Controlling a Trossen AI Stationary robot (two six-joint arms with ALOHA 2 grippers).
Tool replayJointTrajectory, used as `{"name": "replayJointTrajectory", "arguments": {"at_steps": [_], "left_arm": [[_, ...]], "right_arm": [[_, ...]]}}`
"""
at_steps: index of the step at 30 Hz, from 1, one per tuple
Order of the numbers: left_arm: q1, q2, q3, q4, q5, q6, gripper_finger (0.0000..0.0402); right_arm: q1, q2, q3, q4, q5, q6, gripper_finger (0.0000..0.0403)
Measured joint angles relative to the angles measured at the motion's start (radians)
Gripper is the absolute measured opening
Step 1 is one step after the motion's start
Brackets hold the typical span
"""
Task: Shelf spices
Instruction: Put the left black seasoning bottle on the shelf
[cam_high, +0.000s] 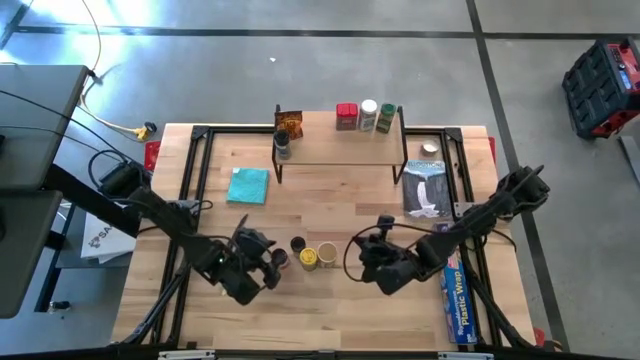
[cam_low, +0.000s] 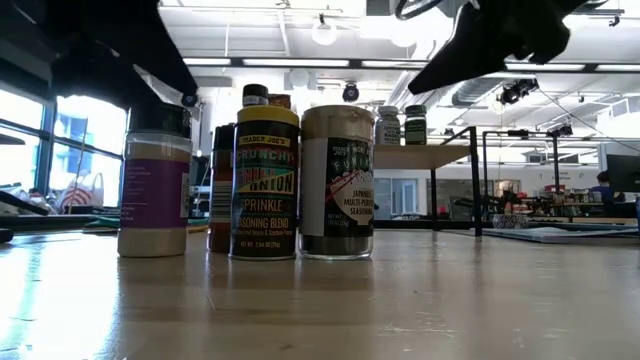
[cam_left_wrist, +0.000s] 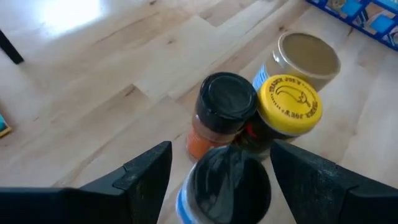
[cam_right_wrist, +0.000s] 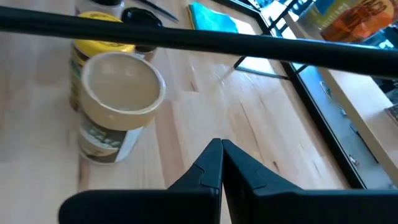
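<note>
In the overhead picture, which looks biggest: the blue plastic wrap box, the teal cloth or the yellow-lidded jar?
Largest to smallest, seen from above:
1. Plastic wrap box, long and narrow, at the table's right edge.
2. Teal cloth, a flat square.
3. Yellow-lidded jar, only its round top showing.

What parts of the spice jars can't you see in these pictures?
- Low view: the jar with the purple label loses its cap behind the dark left arm.
- Low view: the orange jar is mostly hidden by the yellow-lidded jar.
- Left wrist view: the black-capped jar between the left gripper fingers is cut off by the edge.
</note>
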Motion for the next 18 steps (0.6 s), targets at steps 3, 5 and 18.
{"name": "replayJointTrajectory", "arguments": {"at_steps": [3, 5, 18], "left_arm": [[0.04, 0.013, 0.001, 0.014, 0.06, 0.046, 0.0266], [0.065, 0.025, 0.003, 0.02, 0.111, 0.067, 0.0266], [0.13, 0.004, 0.027, -0.029, 0.324, 0.273, 0.0256]], "right_arm": [[-0.017, 0.0, -0.009, 0.001, -0.001, 0.017, 0.0], [-0.025, 0.0, -0.009, 0.002, -0.001, 0.023, 0.0], [-0.026, 0.0, -0.009, 0.002, -0.005, 0.015, 0.0]]}}
